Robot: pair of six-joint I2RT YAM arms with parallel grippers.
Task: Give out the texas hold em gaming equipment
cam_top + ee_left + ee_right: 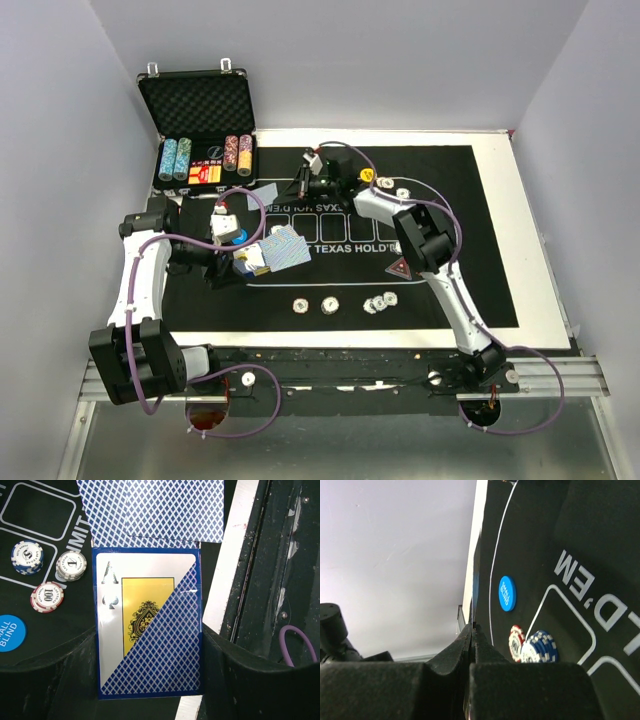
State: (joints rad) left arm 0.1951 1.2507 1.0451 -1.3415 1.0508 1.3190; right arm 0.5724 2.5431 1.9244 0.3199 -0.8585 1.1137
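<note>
At the mat's left side: the left gripper is clamped across a pack of blue-backed playing cards, one finger on each long edge. This leaves the pack's end free for cards to come off.
Fanned cards: several loose cards spread out of the pack's open end. Judging by this, the pack is held up as a supply to deal from, not set down.
Right arm: the right gripper hangs over the far middle of the black mat, fingers pressed together. A thin edge seems to rise from the tips, a card seen edge-on.
Single card: what looks like one blue-backed card is held over the mat's far left in the right gripper's fingertips, not yet laid down.
Blue button: it sits on the left side of the mat with three poker chips just beside it, marking one player's place.
Near row: more chips are spaced along the mat's near edge, likely one lot per seat.
Markers: the dark red triangular marker lies right of centre and the yellow button on the far side.
Case: it stands open at far left, with chip stacks inside as stock.
Step in hand: dealing cards, by my reading.
</note>
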